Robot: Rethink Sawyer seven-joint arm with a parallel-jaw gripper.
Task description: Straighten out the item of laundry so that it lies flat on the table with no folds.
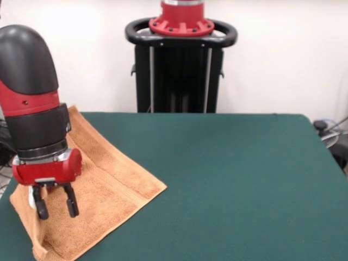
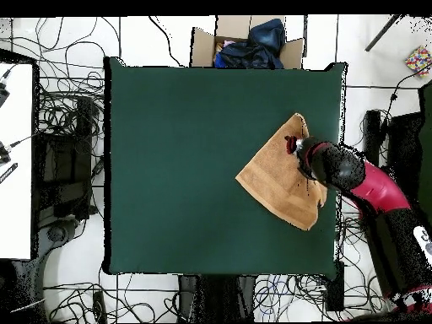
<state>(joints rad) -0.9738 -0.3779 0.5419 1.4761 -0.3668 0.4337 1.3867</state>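
- The towel lies at one side of the table, close to the edge; in the front view that is the left side, in the overhead view the right.
- It is turned cornerwise to the table and mostly spread out. One end, at the near left in the front view, looks bunched or rolled up into a ridge, so it is not yet flat.
- The gripper hangs right over that bunched end, fingers pointing down and spread apart with a clear gap between them. They pinch nothing; whether the tips touch the cloth I cannot tell.
- Handling, as a judgement: terry cloth is light, soft and limp, so it sags and folds when lifted and will not push flat. It should grip well on the felt-like top, so dragging may stretch it rather than slide it.
- The best hold is probably a pinch on the hemmed edge or corner of the raised end, drawing it outward, away from the flat part.
- A small white patch beside one finger may be a label; no writing on it can be read.
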